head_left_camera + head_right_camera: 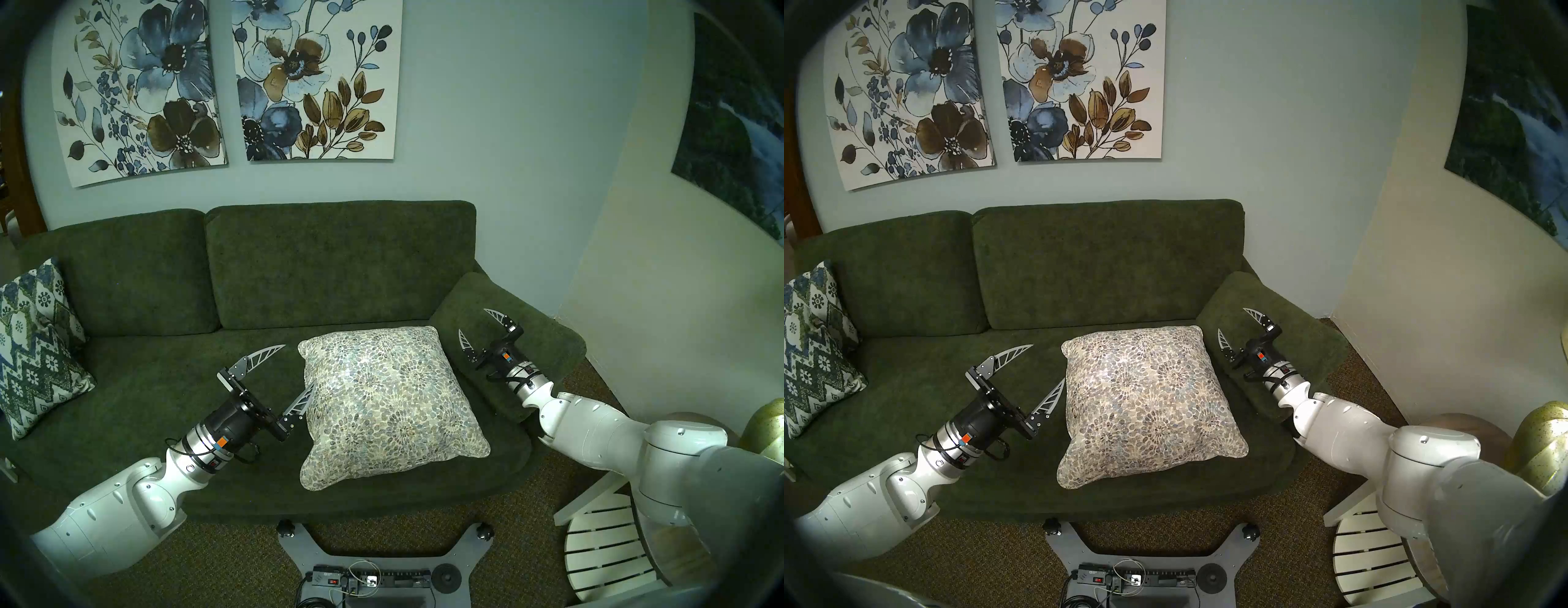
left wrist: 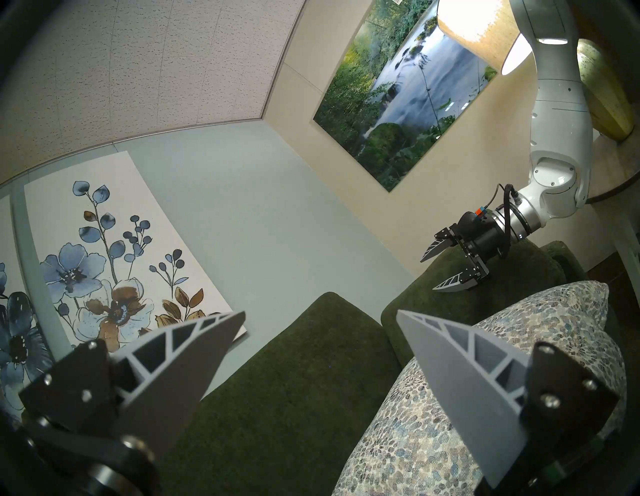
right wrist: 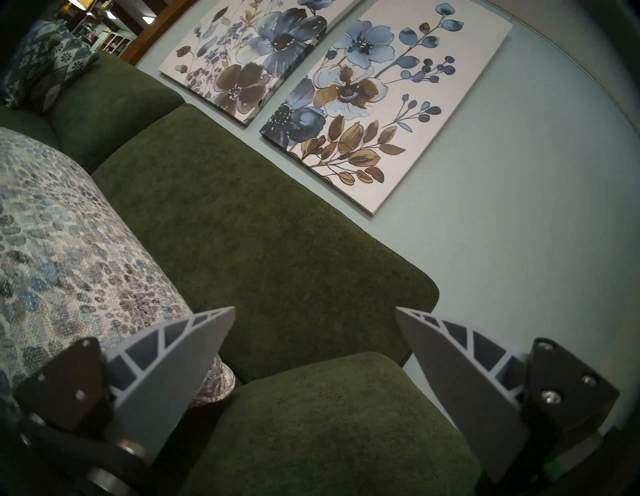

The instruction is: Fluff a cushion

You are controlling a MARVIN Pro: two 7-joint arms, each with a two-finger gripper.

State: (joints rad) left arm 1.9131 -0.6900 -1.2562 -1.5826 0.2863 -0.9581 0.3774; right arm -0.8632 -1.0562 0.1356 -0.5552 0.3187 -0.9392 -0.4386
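Nearest my head camera sat the rig's grey base plate on the brown carpet, with a black power strip on it. Beyond it, the square cream cushion with grey-blue and tan pebble rosettes lay flat on the seat of the dark green fabric sofa, toward the sofa's right end. Being square, it had no clear long axis; it sat turned slightly, its far right corner pointing toward the sofa's right armrest.

My left gripper hung just beside the cushion's left edge, jaws spread wide and holding nothing; whether its nearer finger touched the fabric I could not tell. My right gripper hovered over the armrest, near the cushion's far right corner, jaws also wide apart and empty.

A blue-green-and-white zigzag pillow leaned at the sofa's left end. Two floral canvas prints hung above.
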